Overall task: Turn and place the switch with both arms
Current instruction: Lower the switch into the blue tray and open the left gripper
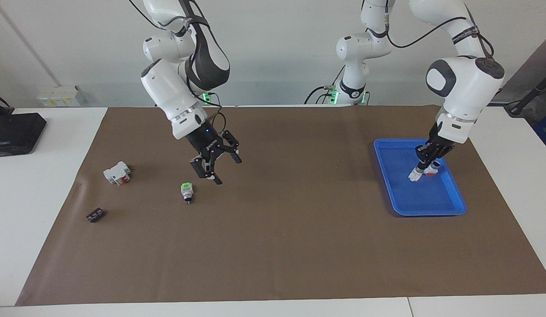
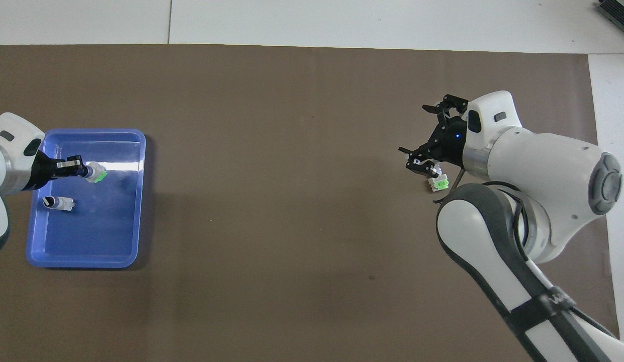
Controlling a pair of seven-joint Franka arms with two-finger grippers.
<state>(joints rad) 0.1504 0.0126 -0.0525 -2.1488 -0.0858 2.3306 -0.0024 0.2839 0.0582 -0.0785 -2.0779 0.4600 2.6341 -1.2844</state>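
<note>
A white counter point(image 1: 44, 246) fills the facing view, most of it covered by a brown mat point(image 1: 281, 246). Two white robot arms enter from the top of that frame.

The left arm point(image 1: 464, 83), at upper right, reaches down into a blue tray point(image 1: 448, 207) at middle right. Its left end effector point(image 1: 424, 160) is clamped shut on the knob of a green-ended switch point(image 1: 414, 175), which hangs over the tray floor, green end down. It does not touch the floor. Just beside it in the tray lies a red-ended switch point(image 1: 431, 169). In the overhead view the held piece sits in the tray's upper half, at middle left of the frame.

The right arm point(image 1: 171, 94), at upper left, holds its right end effector point(image 1: 216, 165) in the air with fingers spread wide and nothing between them. It hangs high up near a second switch point(image 1: 186, 190), which lies on the mat left of centre, green end toward the robots.

Further toward the left edge sit a white block point(image 1: 117, 172) with a red part and, lower, a small dark part point(image 1: 95, 215). A black box point(image 1: 15, 132) rests at the left edge.
</note>
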